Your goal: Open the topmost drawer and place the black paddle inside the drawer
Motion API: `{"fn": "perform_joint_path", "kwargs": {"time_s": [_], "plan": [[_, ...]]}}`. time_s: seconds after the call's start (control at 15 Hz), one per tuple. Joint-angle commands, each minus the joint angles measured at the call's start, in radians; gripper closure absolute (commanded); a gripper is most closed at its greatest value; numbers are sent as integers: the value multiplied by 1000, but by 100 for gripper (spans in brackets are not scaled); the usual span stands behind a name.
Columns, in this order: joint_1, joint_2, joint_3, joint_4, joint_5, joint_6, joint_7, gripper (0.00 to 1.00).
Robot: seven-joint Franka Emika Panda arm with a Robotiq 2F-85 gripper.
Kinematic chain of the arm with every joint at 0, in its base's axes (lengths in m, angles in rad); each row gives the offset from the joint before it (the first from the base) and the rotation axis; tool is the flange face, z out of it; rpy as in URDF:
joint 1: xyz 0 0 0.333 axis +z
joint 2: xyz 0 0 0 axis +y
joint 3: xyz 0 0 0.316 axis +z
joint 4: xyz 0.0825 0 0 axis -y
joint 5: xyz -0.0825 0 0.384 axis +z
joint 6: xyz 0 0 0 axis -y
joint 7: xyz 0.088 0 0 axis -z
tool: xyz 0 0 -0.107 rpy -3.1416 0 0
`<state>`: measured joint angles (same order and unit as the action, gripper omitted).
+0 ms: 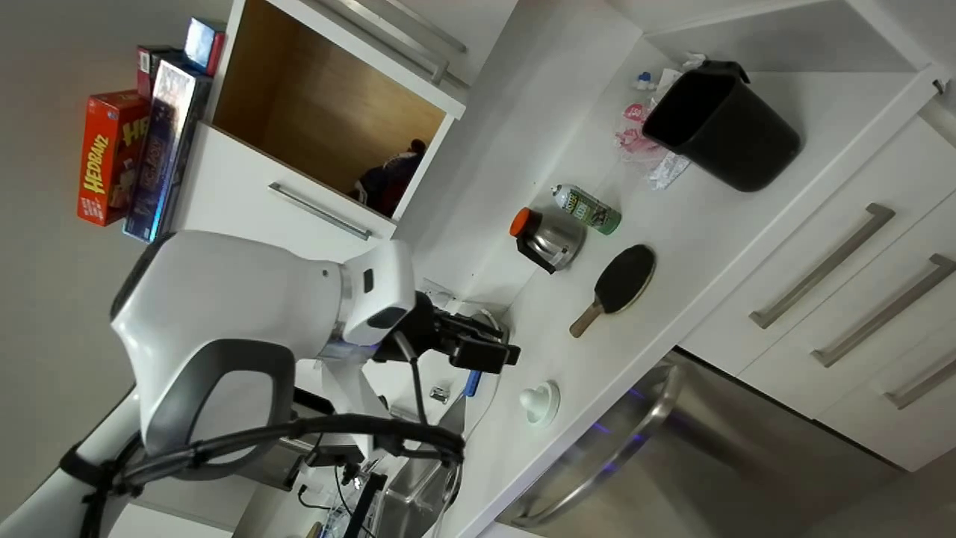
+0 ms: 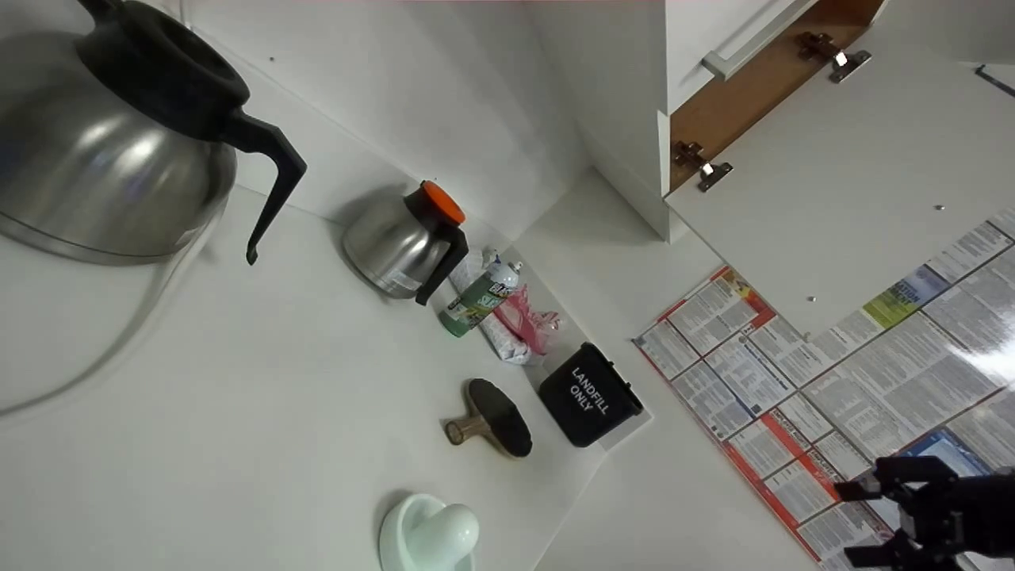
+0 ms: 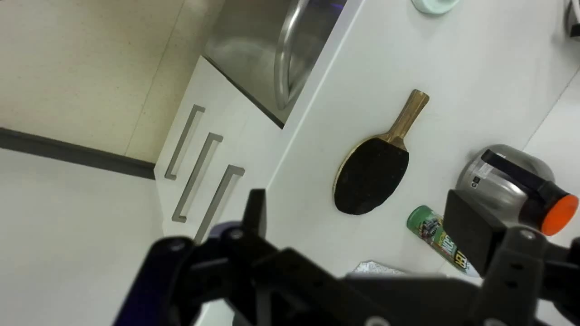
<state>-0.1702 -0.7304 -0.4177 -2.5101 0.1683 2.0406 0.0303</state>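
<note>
The black paddle (image 1: pixel 626 278) with its brown wooden handle lies flat on the white counter. It also shows in an exterior view (image 2: pixel 498 416) and in the wrist view (image 3: pixel 371 176). The topmost drawer (image 1: pixel 810 250) sits just under the counter's front edge, above two similar fronts. It is shut, so its interior is hidden. Its front and bar handle also show in the wrist view (image 3: pixel 247 194). My gripper (image 1: pixel 497 347) is open and empty, above the counter and apart from both. Its fingers stand wide apart in the wrist view (image 3: pixel 362 222). It also shows in an exterior view (image 2: pixel 856 523).
A black bin (image 1: pixel 747 142), crumpled wrappers (image 1: pixel 635 142), a spray can (image 1: pixel 590 209) and a steel carafe (image 1: pixel 560 237) stand beyond the paddle. A mortar with pestle (image 1: pixel 539 403) stands on the counter. A steel appliance (image 1: pixel 717 441) adjoins the drawers. A wood-lined cabinet (image 1: pixel 336 90) hangs open above.
</note>
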Motion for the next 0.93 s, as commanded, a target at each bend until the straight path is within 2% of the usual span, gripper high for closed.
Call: {"fn": "perform_joint_path", "kwargs": {"time_s": [0.0, 0.27, 0.67, 0.73, 0.8, 0.87], "plan": [[10, 222, -63, 122, 101, -26, -85, 0], [-6, 414, -80, 197, 211, 7, -133, 0], [-58, 608, -73, 188, 415, 217, -196, 0], [-70, 630, -67, 177, 430, 238, -210, 0], [-82, 588, -41, 173, 390, 203, -179, 0], [-92, 609, -37, 173, 394, 208, -187, 0]]}}
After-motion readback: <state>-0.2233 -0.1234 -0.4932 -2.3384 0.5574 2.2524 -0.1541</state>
